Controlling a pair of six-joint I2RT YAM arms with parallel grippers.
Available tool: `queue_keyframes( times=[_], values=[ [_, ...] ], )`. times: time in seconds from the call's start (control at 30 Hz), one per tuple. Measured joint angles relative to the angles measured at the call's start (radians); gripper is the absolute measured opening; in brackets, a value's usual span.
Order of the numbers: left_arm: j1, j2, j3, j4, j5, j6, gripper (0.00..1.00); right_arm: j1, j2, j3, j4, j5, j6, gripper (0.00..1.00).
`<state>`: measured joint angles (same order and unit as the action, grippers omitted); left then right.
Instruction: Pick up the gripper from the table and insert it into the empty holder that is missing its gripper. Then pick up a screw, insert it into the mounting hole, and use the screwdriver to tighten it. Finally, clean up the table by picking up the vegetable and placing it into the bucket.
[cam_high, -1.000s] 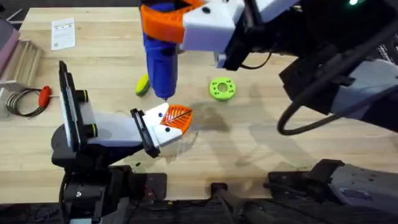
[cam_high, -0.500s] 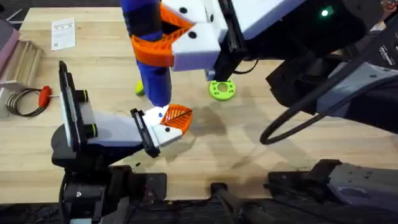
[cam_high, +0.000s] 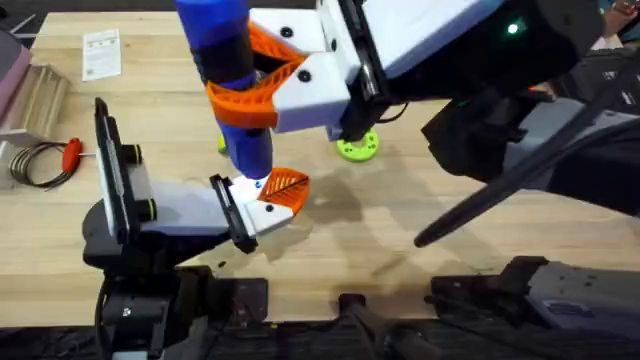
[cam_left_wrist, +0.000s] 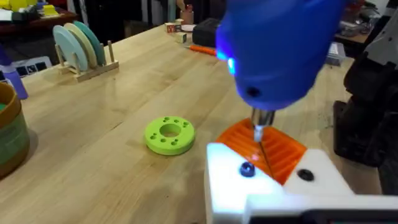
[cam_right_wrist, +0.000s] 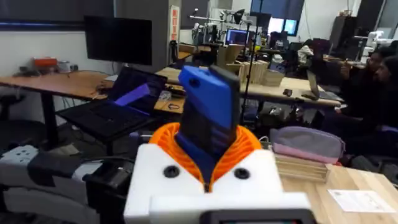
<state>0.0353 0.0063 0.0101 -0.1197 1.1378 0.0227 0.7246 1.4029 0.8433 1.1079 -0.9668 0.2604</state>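
Overhead view: the right gripper (cam_high: 262, 85), white with orange ribbed pads, is clenched around the screwdriver (cam_high: 228, 80) and carries it upright, tip down, so the bit can meet a screw head squarely; the tool stands directly over the holder (cam_high: 245, 205), the white finger mount of the grey-black arm lying across the near left of the table. The orange gripper (cam_high: 284, 190) already sits in that holder, its ribbed wedge jutting toward the table's middle, which suggests the tightening step is in hand. A green disc (cam_high: 357, 148) lies just beyond, partly under the right arm; a sliver of the vegetable (cam_high: 221, 143) shows beside the blue barrel, well clear of the work. Left wrist view: the screwdriver's short metal tip (cam_left_wrist: 259, 126) hangs just above the orange ribbed piece, close behind a dark screw (cam_left_wrist: 247, 169) seated in the white mount; whether the tip touches anything cannot be told. The left claw itself is closed. The bucket (cam_left_wrist: 10, 127) stands at the table's far side from the mount, brown with a blue-green band, well apart from the green disc. Right wrist view: the blue tool's body is wedged between the orange pads (cam_right_wrist: 245, 144), the grip firm and centred.
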Motion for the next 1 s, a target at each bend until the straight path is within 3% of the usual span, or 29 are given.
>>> queue_keyframes(
  times=[1.0],
  values=[
    [0.0, 0.0, 0.0, 0.0, 0.0, 0.0, 0.015, 0.018, 0.035, 0.0, -0.001, 0.0, -0.024, 0.022]
  ],
)
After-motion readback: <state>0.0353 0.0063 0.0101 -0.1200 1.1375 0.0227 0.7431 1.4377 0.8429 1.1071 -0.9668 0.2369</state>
